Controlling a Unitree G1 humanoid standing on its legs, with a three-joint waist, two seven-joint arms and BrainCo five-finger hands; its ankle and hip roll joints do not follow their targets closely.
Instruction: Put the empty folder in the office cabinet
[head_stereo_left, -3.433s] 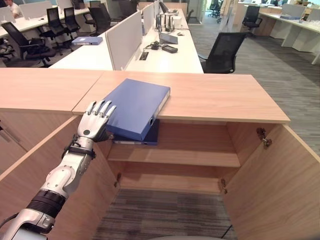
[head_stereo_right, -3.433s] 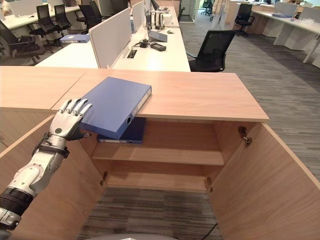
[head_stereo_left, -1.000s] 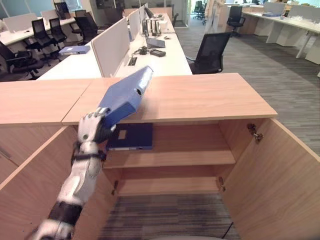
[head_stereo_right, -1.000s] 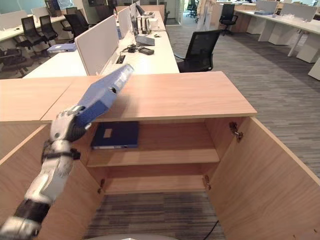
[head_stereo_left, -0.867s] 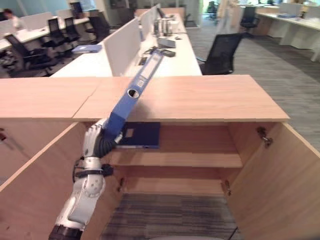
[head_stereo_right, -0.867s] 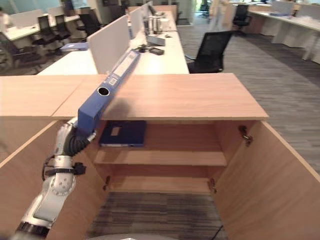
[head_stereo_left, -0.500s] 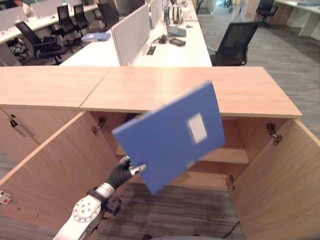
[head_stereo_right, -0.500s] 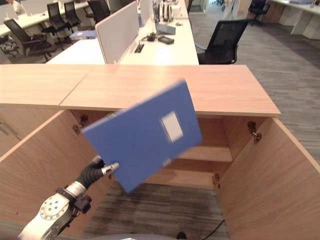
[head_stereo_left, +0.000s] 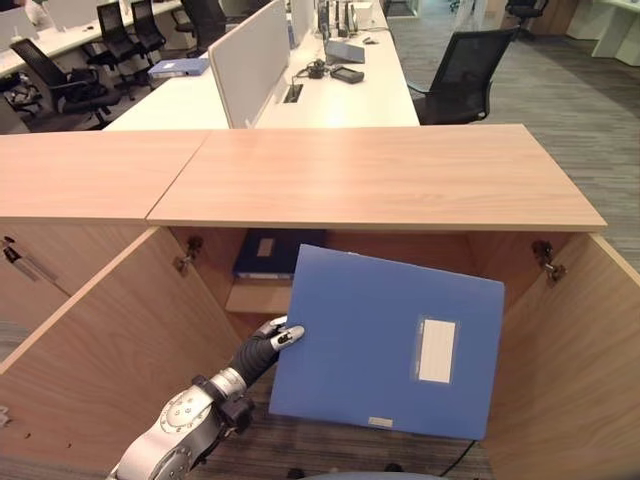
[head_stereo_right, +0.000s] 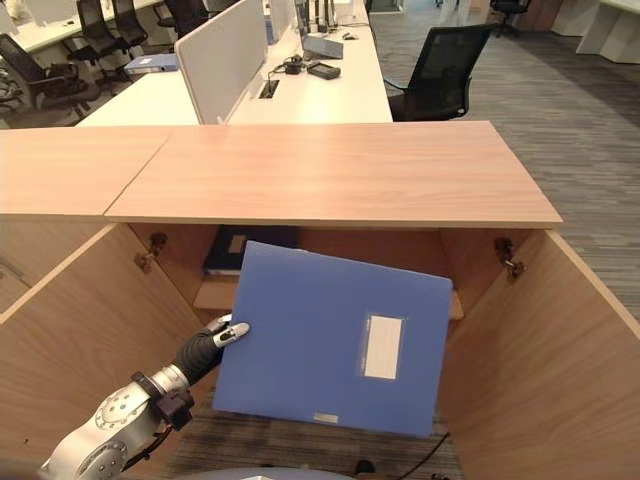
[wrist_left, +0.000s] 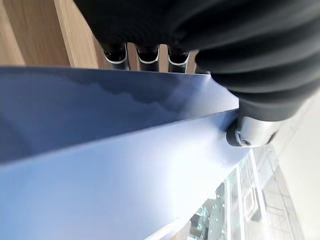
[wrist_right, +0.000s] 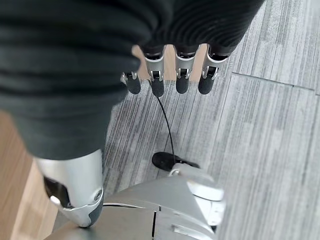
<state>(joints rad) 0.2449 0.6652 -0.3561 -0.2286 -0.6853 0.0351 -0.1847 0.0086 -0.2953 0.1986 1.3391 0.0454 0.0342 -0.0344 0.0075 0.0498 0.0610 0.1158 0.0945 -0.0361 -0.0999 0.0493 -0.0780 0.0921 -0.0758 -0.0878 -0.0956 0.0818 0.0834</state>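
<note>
A light blue folder (head_stereo_left: 390, 350) with a white label hangs in front of the open cabinet (head_stereo_left: 380, 175), its broad face turned up towards me and covering most of the opening. My left hand (head_stereo_left: 262, 346) is shut on the folder's left edge, thumb on top. The left wrist view shows the folder (wrist_left: 100, 150) pinched between the fingers (wrist_left: 145, 55) and the thumb (wrist_left: 250, 132). A darker blue folder (head_stereo_left: 272, 255) lies on the upper shelf at the back left. My right hand (wrist_right: 156, 82) hangs relaxed and holds nothing above the carpet.
Both cabinet doors stand wide open, the left door (head_stereo_left: 110, 340) and the right door (head_stereo_left: 590, 370) flanking the opening. Behind the cabinet are white desks (head_stereo_left: 330, 95) with dividers, black chairs (head_stereo_left: 465, 85) and another blue folder (head_stereo_left: 180, 67).
My left hand has lifted the light blue folder off the cabinet top and swung it down in front of the opening. The camera has tilted and shifted as well.
</note>
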